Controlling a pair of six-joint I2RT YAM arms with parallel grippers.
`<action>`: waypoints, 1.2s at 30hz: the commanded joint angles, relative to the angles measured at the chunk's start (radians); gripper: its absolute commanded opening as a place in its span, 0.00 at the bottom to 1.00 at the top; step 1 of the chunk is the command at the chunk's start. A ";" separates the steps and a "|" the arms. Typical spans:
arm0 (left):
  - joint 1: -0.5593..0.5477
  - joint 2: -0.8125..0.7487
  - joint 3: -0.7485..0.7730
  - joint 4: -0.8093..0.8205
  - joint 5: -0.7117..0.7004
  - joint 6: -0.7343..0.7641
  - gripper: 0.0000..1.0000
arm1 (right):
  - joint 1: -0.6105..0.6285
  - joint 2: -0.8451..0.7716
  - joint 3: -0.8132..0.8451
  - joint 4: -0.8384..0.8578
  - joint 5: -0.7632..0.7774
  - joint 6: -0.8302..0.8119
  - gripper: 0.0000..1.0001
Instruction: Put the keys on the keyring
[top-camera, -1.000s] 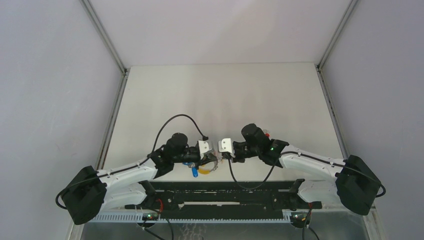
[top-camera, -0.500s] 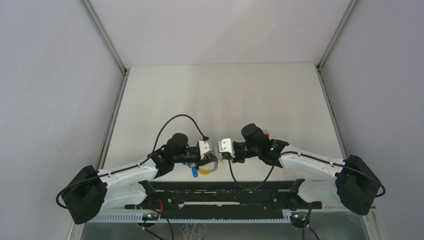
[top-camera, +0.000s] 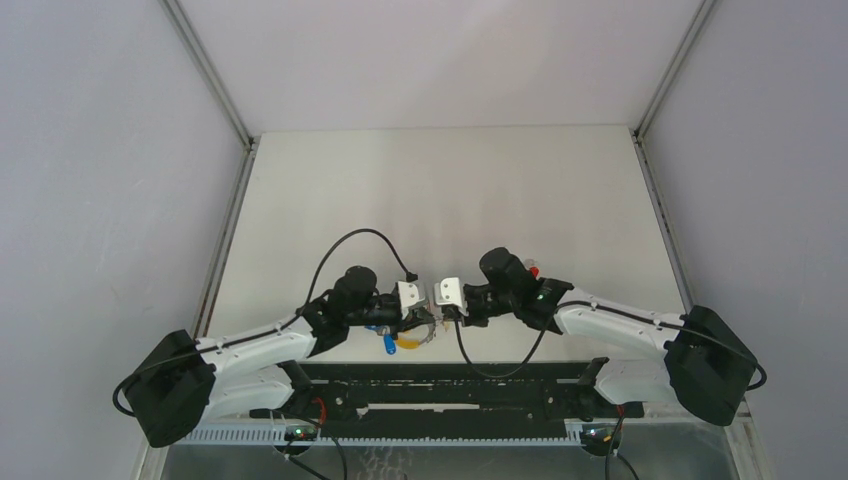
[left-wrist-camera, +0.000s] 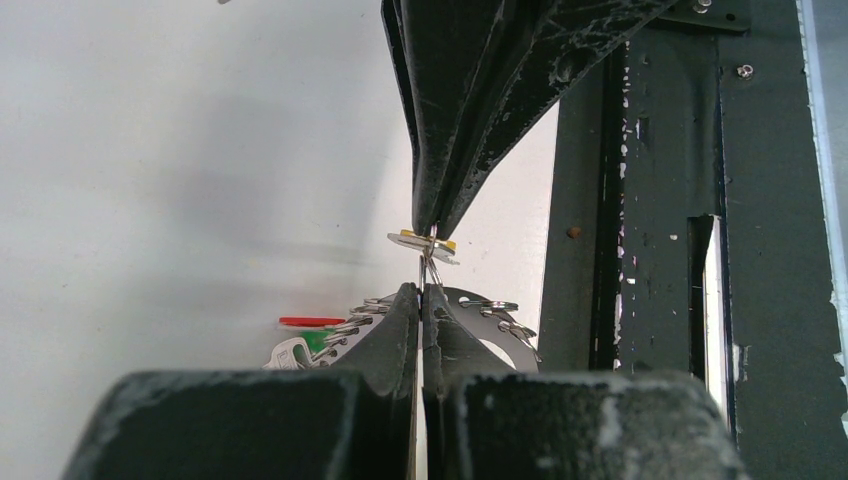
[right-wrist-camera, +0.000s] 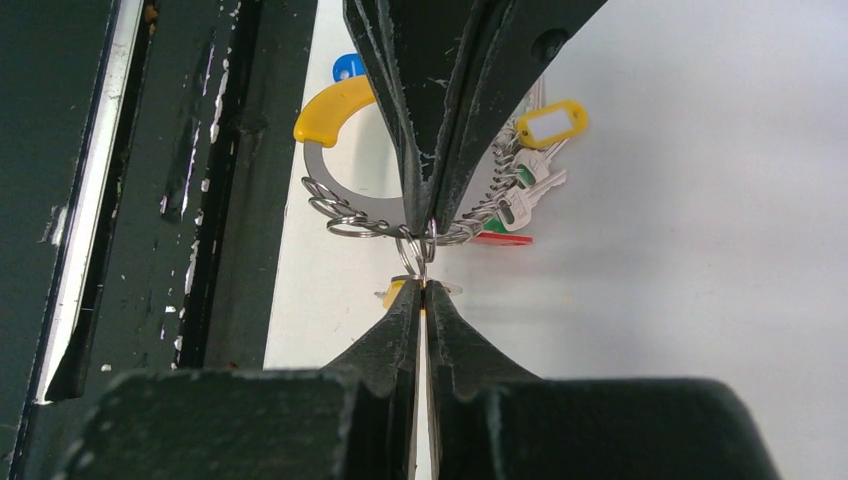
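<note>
White table (top-camera: 450, 190), grey walls round. Left claw (left-wrist-camera: 421, 296) clamped shut on keyring (right-wrist-camera: 345, 200) by one small split loop (right-wrist-camera: 412, 252), likely to steady that loop in the open. Right claw (right-wrist-camera: 424, 292) pinched shut on yellow key (left-wrist-camera: 425, 240), tip to tip with left, key touching loop: judged mid-threading. Bunch of coloured heads (right-wrist-camera: 520, 185) spread behind, just beside black rail (right-wrist-camera: 150, 200) at near edge. Ring lifted or resting: cannot tell. Fine alignment needed; slip likely.
</note>
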 joint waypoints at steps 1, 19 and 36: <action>-0.007 0.002 0.061 0.037 0.030 0.011 0.00 | 0.004 -0.003 0.049 0.032 -0.007 0.013 0.00; -0.009 0.001 0.060 0.030 -0.004 0.010 0.00 | -0.004 -0.033 0.041 0.029 0.008 0.023 0.00; -0.009 -0.002 0.060 0.031 0.011 0.009 0.00 | -0.002 -0.008 0.046 0.041 -0.004 0.027 0.00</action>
